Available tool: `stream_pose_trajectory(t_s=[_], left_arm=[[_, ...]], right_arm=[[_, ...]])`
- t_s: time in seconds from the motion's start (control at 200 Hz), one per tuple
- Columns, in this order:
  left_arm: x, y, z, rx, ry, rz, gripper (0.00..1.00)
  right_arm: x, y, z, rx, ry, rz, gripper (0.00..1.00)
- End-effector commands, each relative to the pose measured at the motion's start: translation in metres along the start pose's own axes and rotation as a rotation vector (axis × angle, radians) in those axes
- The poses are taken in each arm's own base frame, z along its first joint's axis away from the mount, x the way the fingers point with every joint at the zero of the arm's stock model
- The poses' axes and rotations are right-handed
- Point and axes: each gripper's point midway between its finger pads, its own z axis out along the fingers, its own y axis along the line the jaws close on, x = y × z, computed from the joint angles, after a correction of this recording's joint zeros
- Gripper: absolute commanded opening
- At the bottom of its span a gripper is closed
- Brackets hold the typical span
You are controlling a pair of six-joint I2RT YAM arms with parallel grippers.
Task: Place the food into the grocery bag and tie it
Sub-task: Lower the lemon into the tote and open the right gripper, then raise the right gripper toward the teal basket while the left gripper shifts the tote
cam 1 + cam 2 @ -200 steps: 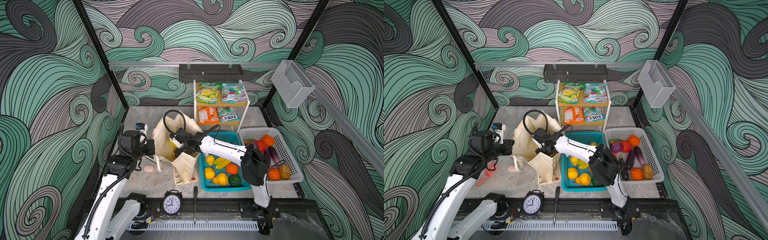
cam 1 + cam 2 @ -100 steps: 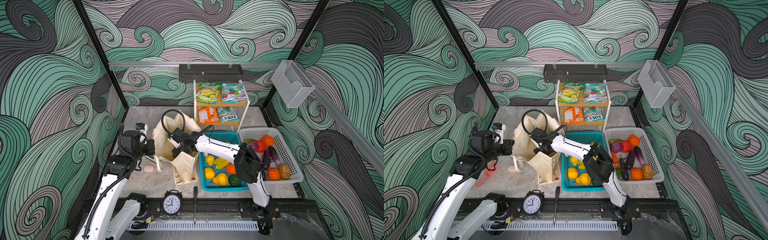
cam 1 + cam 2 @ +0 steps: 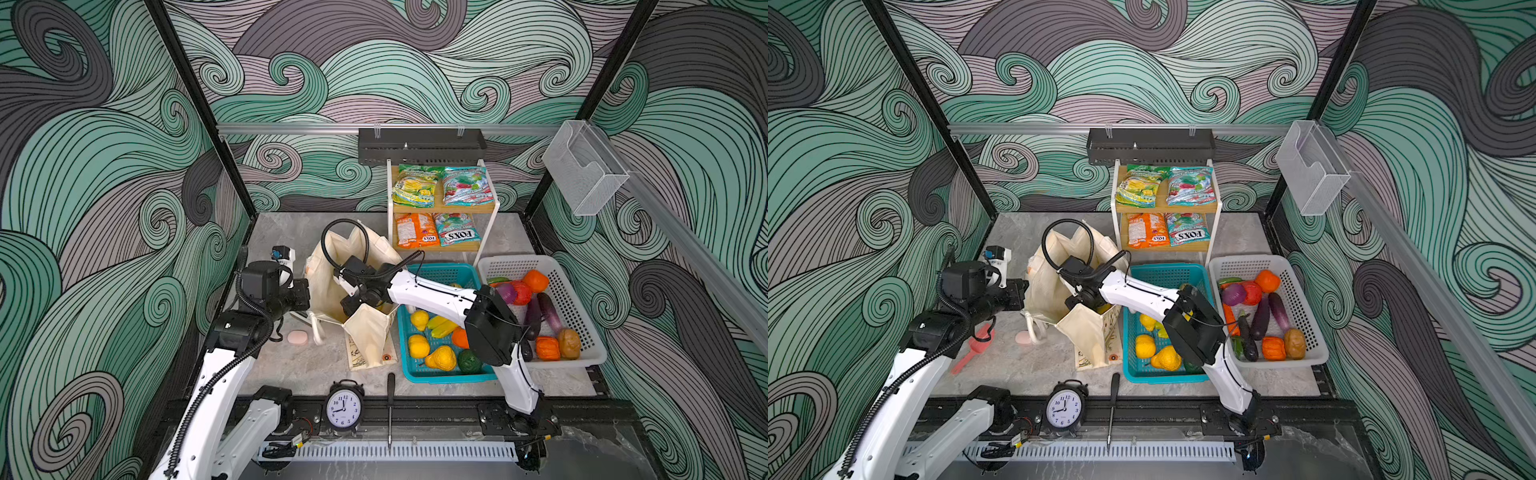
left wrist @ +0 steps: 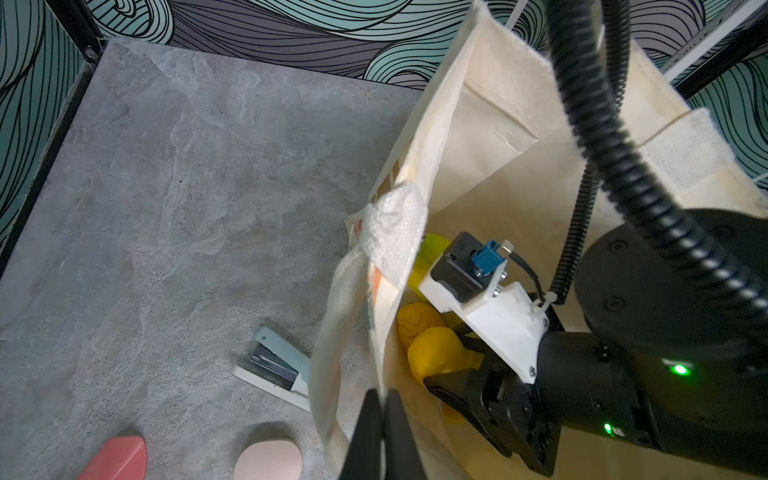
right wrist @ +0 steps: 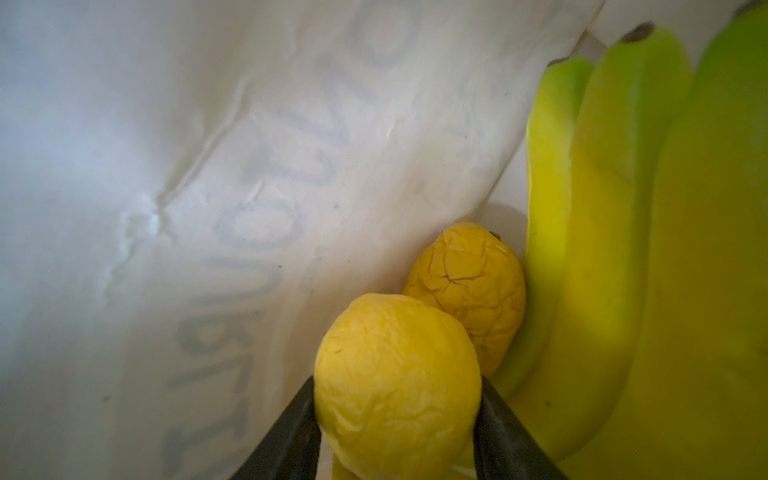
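Right wrist view: the right gripper (image 5: 397,386) is deep in the bag (image 5: 208,166), pinching a lemon (image 5: 390,353) across its narrow middle. The lemon's long axis seems to run along the fingers, pointing further into the bag, so spreading the jaws should let it drop straight ahead. Just beyond it lies a wrinkled orange-yellow fruit (image 5: 469,291), touching or nearly so. The bananas (image 5: 615,208) stand lengthwise just beside both, tips away from the camera.

In both top views the bag stands on the tabletop (image 3: 299,232) at 9 o'clock of the teal basket (image 3: 446,379). The right arm enters its mouth from 3 o'clock.

In the left wrist view the left gripper (image 4: 380,428), at the bag's 9 o'clock, is pressed together on the rim and holds the mouth open, with a rope handle (image 4: 395,232) near it.

I judge the right arm's way out to be upward and back toward 3 o'clock. The left arm is nearer the handle for tying.
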Motion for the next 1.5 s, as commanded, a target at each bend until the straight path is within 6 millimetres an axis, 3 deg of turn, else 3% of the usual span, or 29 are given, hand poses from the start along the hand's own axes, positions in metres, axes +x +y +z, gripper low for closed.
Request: stream_pose_trajectory(t_s=[0.0, 0.2, 0.29, 0.345, 0.545, 0.665, 0.751, 0.836, 0.961, 1.116, 1.326, 1.496], left_arm=[[0.001, -0.001, 0.000, 0.007, 0.001, 0.007, 0.00], [0.000, 0.000, -0.002, 0.006, -0.004, 0.008, 0.00], [0.001, 0.001, -0.001, 0.001, 0.000, 0.007, 0.00], [0.001, 0.000, -0.001, 0.004, 0.000, 0.007, 0.00], [0.001, 0.000, -0.001, 0.005, -0.001, 0.007, 0.00], [0.003, -0.004, -0.001, 0.029, 0.007, 0.020, 0.00], [0.003, -0.007, 0.000, 0.046, 0.014, 0.026, 0.14], [0.004, -0.007, 0.002, 0.047, 0.022, 0.025, 0.29], [0.005, -0.007, 0.003, 0.044, 0.030, 0.031, 0.41], [0.007, -0.007, 0.005, 0.047, 0.037, 0.030, 0.43], [0.012, -0.011, 0.012, 0.075, 0.078, 0.030, 0.38], [0.009, -0.010, 0.011, 0.063, 0.065, 0.025, 0.09]], right_arm=[[0.013, -0.006, 0.005, 0.035, 0.056, 0.006, 0.61], [-0.009, 0.000, -0.036, 0.035, -0.041, 0.000, 0.80], [-0.021, 0.001, -0.065, 0.038, -0.110, 0.012, 0.95], [-0.027, 0.002, -0.081, 0.039, -0.153, 0.016, 0.99], [-0.037, 0.004, -0.150, 0.019, -0.332, 0.038, 0.99], [-0.030, -0.006, -0.185, 0.063, -0.402, 0.034, 0.99], [-0.026, -0.020, -0.203, 0.120, -0.439, 0.031, 0.99], [-0.018, -0.034, -0.211, 0.153, -0.434, 0.042, 0.99], [-0.005, -0.058, -0.220, 0.193, -0.427, 0.087, 0.99], [0.006, -0.077, -0.225, 0.212, -0.429, 0.136, 0.99], [0.017, -0.073, -0.194, 0.131, -0.346, 0.184, 0.90], [0.015, -0.066, -0.186, 0.087, -0.347, 0.191, 0.45]])
